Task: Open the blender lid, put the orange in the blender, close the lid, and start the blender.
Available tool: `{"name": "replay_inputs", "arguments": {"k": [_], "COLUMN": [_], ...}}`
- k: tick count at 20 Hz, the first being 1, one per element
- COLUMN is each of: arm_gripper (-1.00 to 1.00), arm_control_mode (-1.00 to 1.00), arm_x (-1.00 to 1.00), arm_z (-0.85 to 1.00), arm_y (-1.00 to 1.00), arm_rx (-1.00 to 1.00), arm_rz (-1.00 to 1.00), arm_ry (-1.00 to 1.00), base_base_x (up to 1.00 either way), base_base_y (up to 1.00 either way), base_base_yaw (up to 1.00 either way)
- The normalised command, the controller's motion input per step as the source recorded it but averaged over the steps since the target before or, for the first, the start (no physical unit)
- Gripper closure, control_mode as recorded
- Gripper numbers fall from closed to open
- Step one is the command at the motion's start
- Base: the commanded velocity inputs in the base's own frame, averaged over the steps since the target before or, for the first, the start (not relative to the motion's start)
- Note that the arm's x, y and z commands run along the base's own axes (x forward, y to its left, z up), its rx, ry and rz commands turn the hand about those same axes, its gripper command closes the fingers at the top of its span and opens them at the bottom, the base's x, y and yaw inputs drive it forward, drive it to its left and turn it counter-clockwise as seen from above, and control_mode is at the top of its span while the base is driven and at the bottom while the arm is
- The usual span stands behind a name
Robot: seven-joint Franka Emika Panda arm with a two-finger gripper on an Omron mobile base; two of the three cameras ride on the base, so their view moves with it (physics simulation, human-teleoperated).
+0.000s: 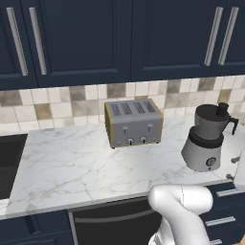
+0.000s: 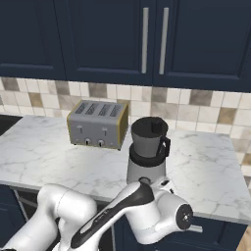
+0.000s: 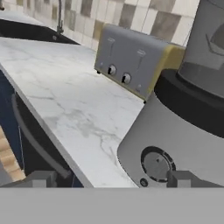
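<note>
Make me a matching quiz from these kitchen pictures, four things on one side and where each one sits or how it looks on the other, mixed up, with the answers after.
Things:
1. toaster
2. blender
3. gripper
4. cabinet handles

Descriptions:
A. jaws open, facing the round front knob
B. upright silver bars on dark blue doors
C. four slots, by the tiled wall
D. near the counter's front edge, dark jar on top

Pairs: 1-C, 2-D, 3-A, 4-B

A rendered home kitchen: navy wall cabinets (image 1: 119, 38) with long steel handles across the top, beige-and-brown tiled backsplash (image 1: 62, 107) mid-frame, white marble countertop (image 1: 72, 162) bearing a four-slot toaster (image 1: 133, 122) and blender (image 1: 206, 139), dark sink (image 1: 8, 160) at left edge.
</note>
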Motion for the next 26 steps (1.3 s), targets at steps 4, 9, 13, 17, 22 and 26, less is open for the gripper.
{"name": "replay_inputs", "arguments": {"k": [4,9,13,17,22,26], "arm_gripper": [-1.00,-1.00,-1.00,-1.00,-1.00,-1.00], "arm_control_mode": [-1.00,-1.00,-1.00,-1.00,-1.00,-1.00], "arm_x": [0.04,0.13,0.18,0.20,0.17,0.23], "arm_z": [-0.32,-0.33,-0.33,-0.29,-0.30,-0.30], "arm_y": [0.02,0.15,0.17,0.04,0.00,0.00], "arm_rx": [0.02,0.00,0.01,0.06,0.07,0.09], "arm_rz": [0.17,0.12,0.08,0.07,0.03,0.00], "arm_ry": [0.00,0.04,0.02,0.03,0.00,0.00], "base_base_x": [0.00,0.00,0.00,0.00,0.00,0.00], "base_base_y": [0.00,0.00,0.00,0.00,0.00,0.00], "base_base_yaw": [0.00,0.00,0.00,0.00,0.00,0.00]}}
